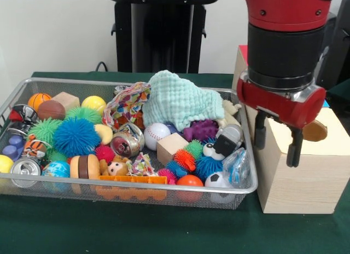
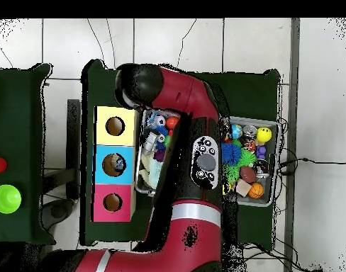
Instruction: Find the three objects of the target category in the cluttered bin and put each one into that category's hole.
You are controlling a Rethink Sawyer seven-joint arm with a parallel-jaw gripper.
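Observation:
The wire mesh bin [image 1: 22, 87] is full of toys; in the overhead view [image 2: 269, 202] the arm covers its middle. One clear wrinkly plastic lump [image 1: 235, 167] lies in the bin's front right corner, next to a small soccer ball. I see no other clear lumps. My gripper [image 1: 277, 140] hangs open and empty just right of the bin, over the left part of the nearest wooden box. The blue-topped box's hole [image 2: 115, 164] shows from above, in the middle of the three boxes. In the front view the arm hides the blue top.
A mint knitted cloth [image 1: 183, 98] and patterned cloth [image 1: 127, 105] cover part of the heap. Silver cans [image 1: 127, 142] [image 1: 25, 167], spiky balls and wooden blocks lie around. The yellow-topped box [image 2: 115, 125] and red-topped box [image 2: 113, 202] flank the blue one.

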